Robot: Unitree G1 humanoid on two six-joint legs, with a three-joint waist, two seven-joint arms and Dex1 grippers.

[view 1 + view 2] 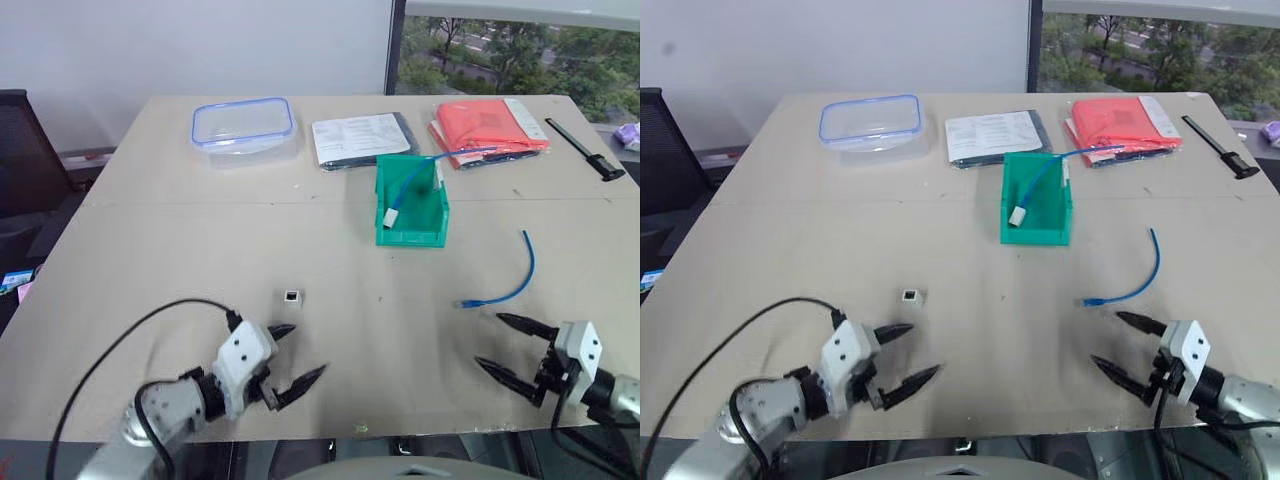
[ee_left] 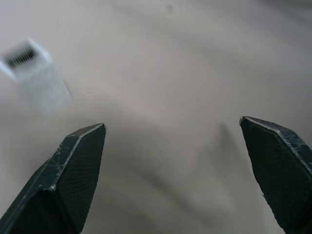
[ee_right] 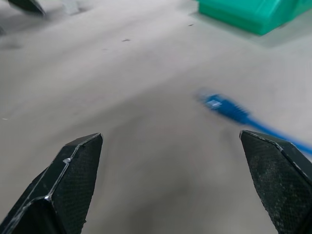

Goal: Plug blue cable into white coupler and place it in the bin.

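The blue cable (image 1: 521, 272) lies curved on the table at the right, its plug end (image 3: 222, 106) nearest my right gripper (image 1: 489, 340). That gripper is open, just short of the plug, and holds nothing. The white coupler (image 1: 291, 296) sits alone on the table left of centre, its dark socket facing up. My left gripper (image 1: 309, 349) hovers open a little nearer than the coupler (image 2: 36, 73) and does not touch it. Farther back stands the green bin (image 1: 411, 225), which holds another blue cable with a white block on its end.
At the back of the table are a clear blue-rimmed food box (image 1: 243, 125), papers (image 1: 360, 138), a red folder (image 1: 490, 125) and a black caliper (image 1: 585, 150). A dark chair (image 1: 20, 150) stands off the left side. The table's near edge runs just under both grippers.
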